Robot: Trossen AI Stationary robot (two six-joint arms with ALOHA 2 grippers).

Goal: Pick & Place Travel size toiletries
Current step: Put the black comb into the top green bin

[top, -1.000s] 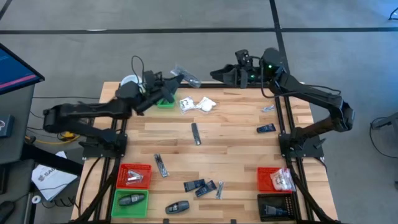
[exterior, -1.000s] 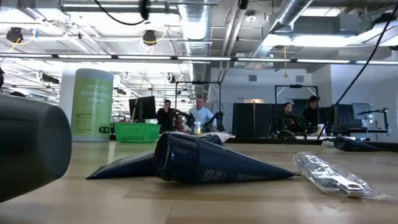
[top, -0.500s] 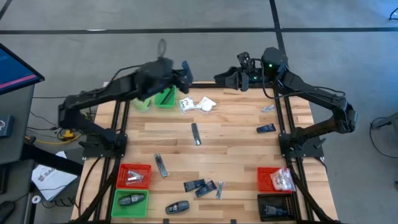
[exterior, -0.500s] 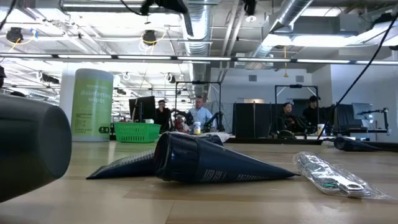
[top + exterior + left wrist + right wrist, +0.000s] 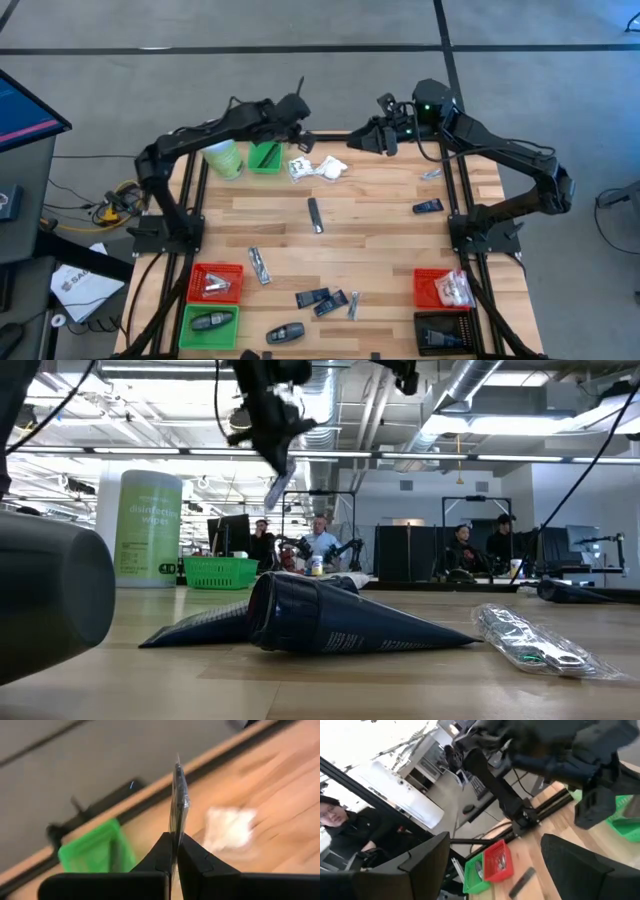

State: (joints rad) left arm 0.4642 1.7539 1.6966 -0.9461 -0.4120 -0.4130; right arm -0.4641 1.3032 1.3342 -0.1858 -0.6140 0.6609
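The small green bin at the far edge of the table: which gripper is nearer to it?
Left. The left gripper, shut on a slim packet, hangs beside the green bin. The right gripper is open, farther away past the white sachets.

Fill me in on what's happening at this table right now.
The robot is sorting small toiletries into bins. The left gripper is shut on a thin silvery packet, holding it in the air at the table's far edge, near the small green bin and the white sachets. The right gripper is open and empty, raised over the far edge to the right of the sachets. More packets lie on the wooden table, and the bins at the near corners already hold some items.
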